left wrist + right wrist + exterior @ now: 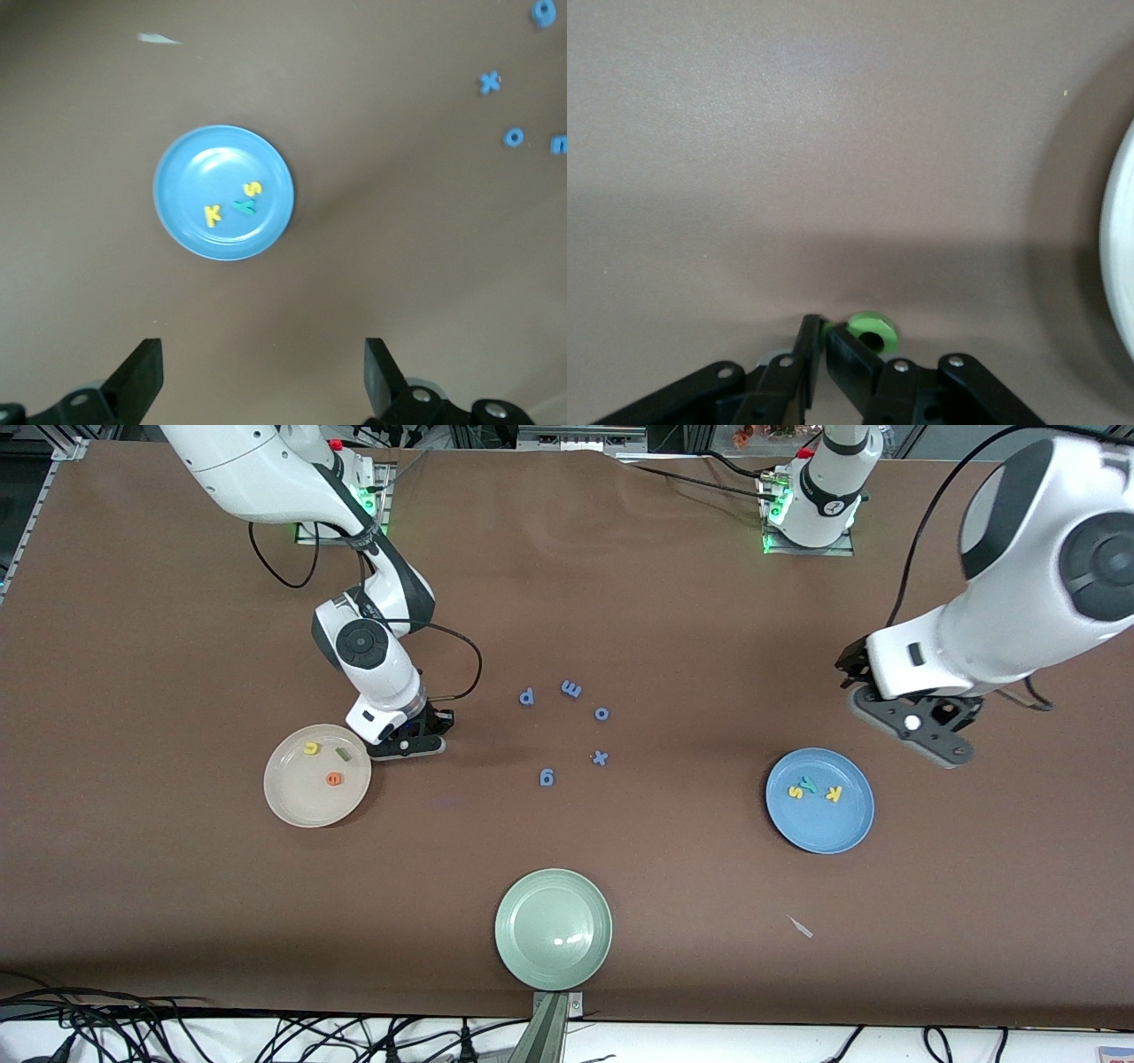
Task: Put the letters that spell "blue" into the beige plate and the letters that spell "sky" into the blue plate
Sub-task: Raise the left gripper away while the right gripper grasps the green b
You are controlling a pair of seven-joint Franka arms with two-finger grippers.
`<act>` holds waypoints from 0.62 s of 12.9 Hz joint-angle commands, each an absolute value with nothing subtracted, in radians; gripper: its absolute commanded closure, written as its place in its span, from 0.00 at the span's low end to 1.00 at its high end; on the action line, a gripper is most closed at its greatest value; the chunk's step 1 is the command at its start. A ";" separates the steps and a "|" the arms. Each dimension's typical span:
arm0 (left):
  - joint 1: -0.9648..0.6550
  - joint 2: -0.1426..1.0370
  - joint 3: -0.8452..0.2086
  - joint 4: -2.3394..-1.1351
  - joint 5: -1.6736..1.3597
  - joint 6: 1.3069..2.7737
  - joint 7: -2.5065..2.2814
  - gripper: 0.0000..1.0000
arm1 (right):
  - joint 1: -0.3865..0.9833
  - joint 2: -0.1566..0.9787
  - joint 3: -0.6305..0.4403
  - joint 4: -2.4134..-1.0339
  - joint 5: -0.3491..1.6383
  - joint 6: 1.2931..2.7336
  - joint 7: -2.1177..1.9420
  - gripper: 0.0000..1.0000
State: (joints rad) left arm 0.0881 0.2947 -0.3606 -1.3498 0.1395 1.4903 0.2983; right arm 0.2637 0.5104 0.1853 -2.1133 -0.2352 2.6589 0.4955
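Right hand [824,341] pinching green b [871,329], stem hidden, on table [833,133]

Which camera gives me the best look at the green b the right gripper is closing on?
The right wrist view: the green b lies on the table, pinched at its edge by the right gripper, beside the beige plate. In the front view the gripper hides it; the left wrist view does not show it.
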 commanded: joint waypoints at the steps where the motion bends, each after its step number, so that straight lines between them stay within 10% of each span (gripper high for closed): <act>1: 0.080 0.267 -0.287 -1.328 0.085 1.477 0.284 0.00 | 0.256 0.512 0.184 -2.125 -0.255 2.669 0.497 0.90; 4: 0.000 0.209 -0.138 -1.368 -0.014 1.486 0.111 0.00 | 0.256 0.502 0.183 -2.115 -0.253 2.665 0.492 0.43; 8: -0.038 0.017 -0.087 -1.639 -0.015 1.632 -0.014 0.00 | 0.255 0.480 0.176 -2.111 -0.253 2.643 0.482 0.33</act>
State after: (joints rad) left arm -0.0246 0.1693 -0.1130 -1.4316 0.0111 1.5482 0.0169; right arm 0.2622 0.4994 0.1805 -2.1046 -0.2359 2.6566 0.4929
